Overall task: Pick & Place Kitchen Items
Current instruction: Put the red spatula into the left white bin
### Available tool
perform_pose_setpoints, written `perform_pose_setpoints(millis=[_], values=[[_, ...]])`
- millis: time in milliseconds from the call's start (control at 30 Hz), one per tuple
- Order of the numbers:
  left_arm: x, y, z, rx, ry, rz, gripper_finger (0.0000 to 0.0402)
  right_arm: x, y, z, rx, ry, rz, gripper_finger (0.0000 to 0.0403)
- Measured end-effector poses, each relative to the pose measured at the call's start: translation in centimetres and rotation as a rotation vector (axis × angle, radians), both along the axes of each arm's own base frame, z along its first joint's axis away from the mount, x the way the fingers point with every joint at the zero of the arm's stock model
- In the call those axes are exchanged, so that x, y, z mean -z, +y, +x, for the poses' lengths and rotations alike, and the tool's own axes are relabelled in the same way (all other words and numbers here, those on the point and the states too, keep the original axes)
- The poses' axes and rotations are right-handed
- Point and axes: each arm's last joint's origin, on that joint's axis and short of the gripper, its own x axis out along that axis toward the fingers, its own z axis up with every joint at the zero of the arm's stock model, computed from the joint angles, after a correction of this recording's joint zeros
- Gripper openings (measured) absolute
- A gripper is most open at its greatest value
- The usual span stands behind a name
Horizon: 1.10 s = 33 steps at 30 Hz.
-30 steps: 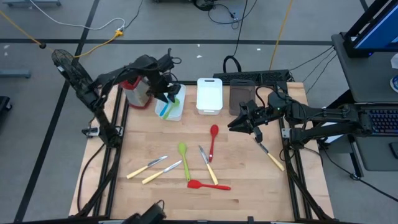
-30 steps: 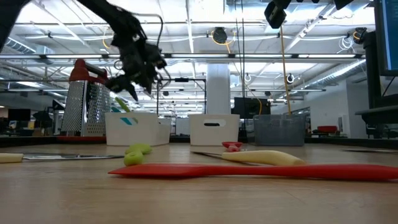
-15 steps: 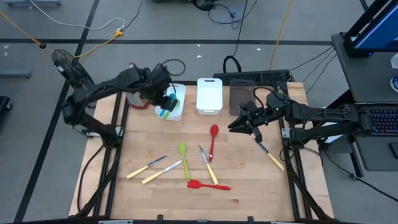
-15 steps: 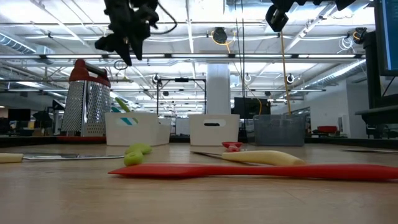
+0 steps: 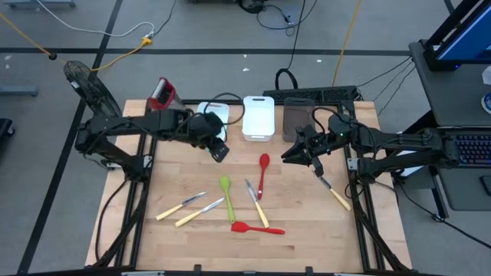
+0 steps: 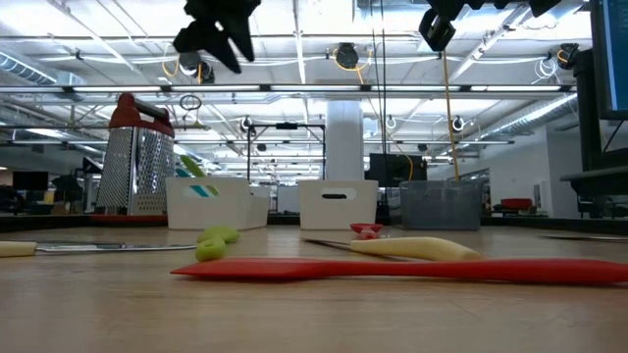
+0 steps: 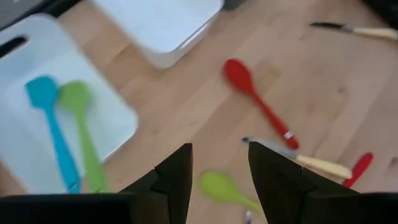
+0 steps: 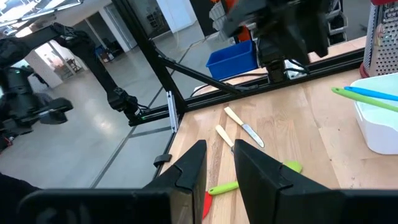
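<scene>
My left gripper (image 5: 220,151) (image 7: 221,149) hangs open and empty above the bare wood, just near of the left white bin (image 5: 217,113). A blue spoon (image 7: 53,127) and a green one (image 7: 84,130) lie in that bin. On the table lie a red spoon (image 5: 262,172), a green spoon (image 5: 226,194), a red spatula (image 5: 257,228) and three yellow-handled knives (image 5: 182,205) (image 5: 201,211) (image 5: 257,203). A further knife (image 5: 335,192) lies at the right edge. My right gripper (image 5: 288,156) (image 8: 219,146) is held level above the table's right half, open and empty.
A second white bin (image 5: 258,116) and a dark grey bin (image 5: 298,119) stand in the far row. The red-topped grater (image 5: 161,93) stands at the far left corner. Bare wood lies between the bins and the loose utensils.
My left gripper has risen from over the left white bin and swung toward the table's middle and near side, rolling as it went. The grater now shows behind the arm. The blue and green spoons stay in the bin. My right arm has kept still.
</scene>
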Motion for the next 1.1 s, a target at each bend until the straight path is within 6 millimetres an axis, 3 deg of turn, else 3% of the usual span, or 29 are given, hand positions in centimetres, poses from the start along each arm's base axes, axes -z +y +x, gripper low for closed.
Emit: perform_pose_setpoints(millis=[333, 767, 900, 1100], values=[[-1.3, -4.4, 1.0, 0.111, -0.155, 0.169, 0.0159, 0.3, 0.0, 0.0, -0.007, 0.018, -0.020, 0.0073], [-2.0, -6.3, 0.0, 0.142, -0.176, 0.235, 0.0159, 0.5, 0.1, -0.1, -0.014, 0.034, -0.038, 0.0073], [-2.3, -6.6, -0.7, 0.165, -0.175, 0.248, 0.0159, 0.4, 1.0, 0.0, -0.066, 0.000, -0.096, 0.0073], [-0.7, -6.9, -2.4, 0.115, -0.196, 0.221, 0.0159, 0.0, 3.6, 0.2, -0.184, -0.075, -0.152, 0.0073]])
